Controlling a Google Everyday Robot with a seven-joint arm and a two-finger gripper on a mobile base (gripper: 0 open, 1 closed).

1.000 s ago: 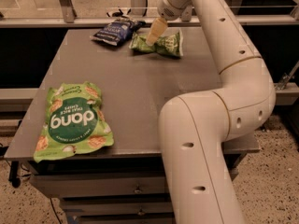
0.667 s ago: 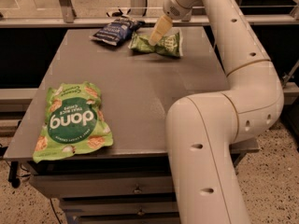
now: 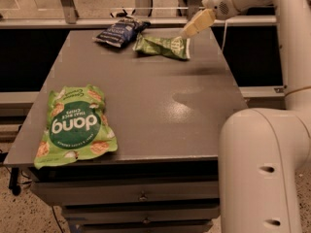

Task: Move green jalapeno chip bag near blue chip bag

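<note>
The olive-green jalapeno chip bag [image 3: 163, 46] lies flat on the far part of the grey table [image 3: 146, 96]. The dark navy-blue chip bag [image 3: 119, 31] lies just to its left at the table's far edge; their ends almost touch. My gripper [image 3: 196, 24] hangs just above the green bag's right end, tilted down to the left. I cannot tell whether it touches the bag.
A larger bright green "dang" bag [image 3: 73, 125] lies at the table's front left. My white arm [image 3: 262, 159] rises at the right side of the table. A rail runs behind the table's far edge.
The gripper has moved to the right and slightly up, from over the green bag's middle to its right end. The green bag now lies flatter on the table.
</note>
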